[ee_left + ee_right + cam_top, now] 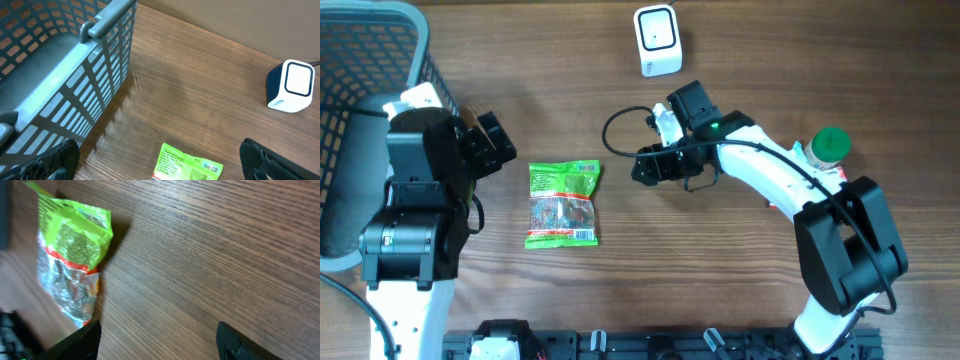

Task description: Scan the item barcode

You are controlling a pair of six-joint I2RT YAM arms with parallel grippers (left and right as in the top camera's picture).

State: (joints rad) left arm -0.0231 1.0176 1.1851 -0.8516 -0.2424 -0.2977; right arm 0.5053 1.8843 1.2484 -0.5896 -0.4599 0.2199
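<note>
Your green snack packet lies flat on the wooden surface between the two arms, touched by neither. The right tool sits near the packet's far right corner, fingers spread with nothing between them, and the left tool, off its far left corner, is spread too. Farther out stand the white scanner at the far edge, a grey mesh basket at the left and a green-capped container by the right arm.
</note>
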